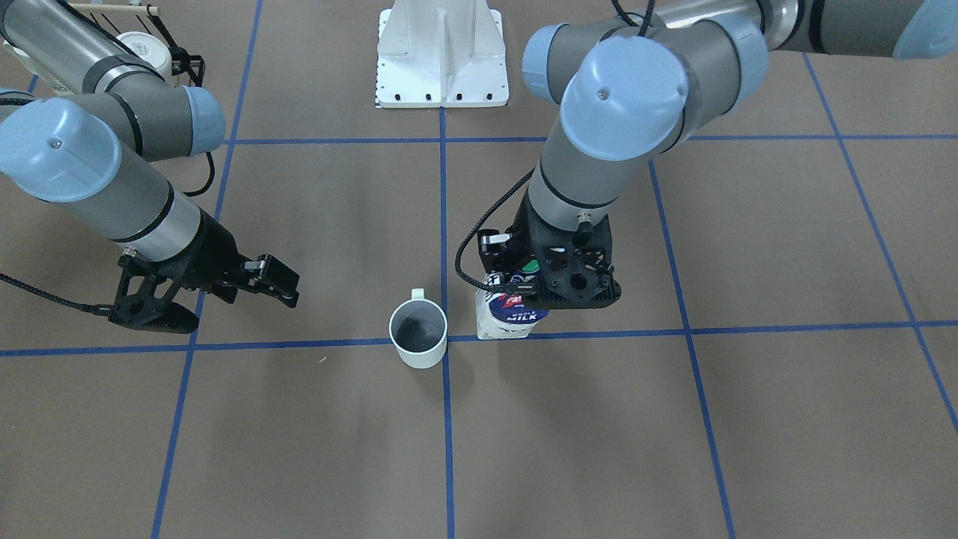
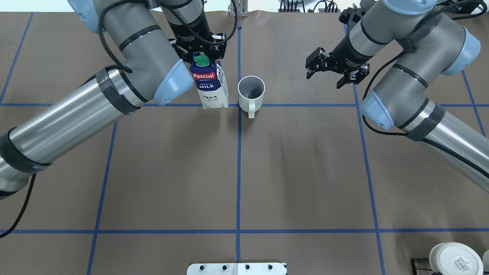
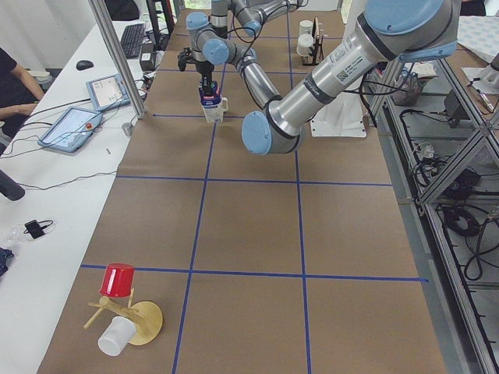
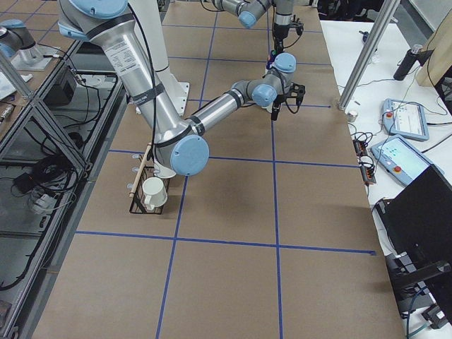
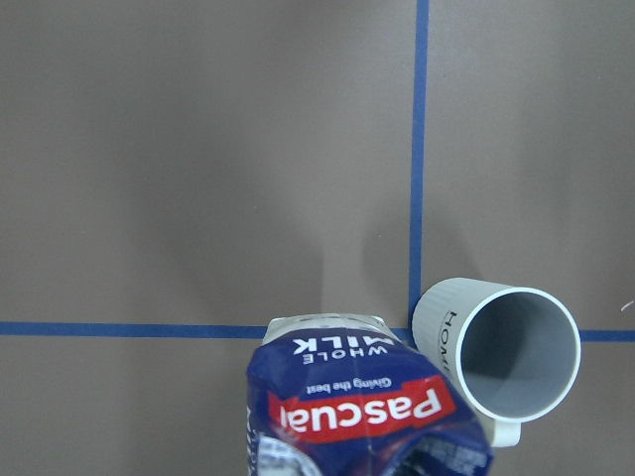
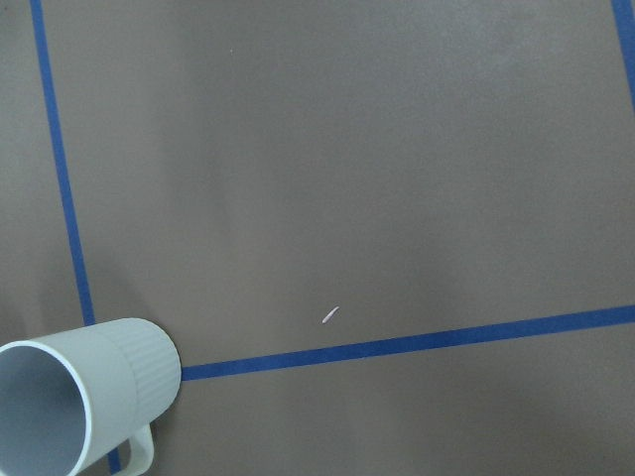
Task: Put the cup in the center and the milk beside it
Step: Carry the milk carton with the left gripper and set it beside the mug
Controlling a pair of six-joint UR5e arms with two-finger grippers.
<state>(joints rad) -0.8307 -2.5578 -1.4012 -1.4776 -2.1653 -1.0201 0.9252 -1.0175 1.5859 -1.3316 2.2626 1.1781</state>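
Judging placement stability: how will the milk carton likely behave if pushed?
The milk carton is tall on a narrow base, so a high push would probably tip it. Its flat bottom should slide, not roll. Paperboard walls likely dent under the left pincer.

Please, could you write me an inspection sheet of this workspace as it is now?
Surface: brown paper table, blue tape grid; one tiny white speck.
Job's things: cup upright at a tape crossing; milk upright beside it, apart.
Clutter: mug rack near robot base; wooden stand with red cup at table's left end.
Hands: left hand shut on milk's top; right hand open, empty.
Cables: black cable looped at left wrist.
Surroundings: tablets on side bench; operator seated.
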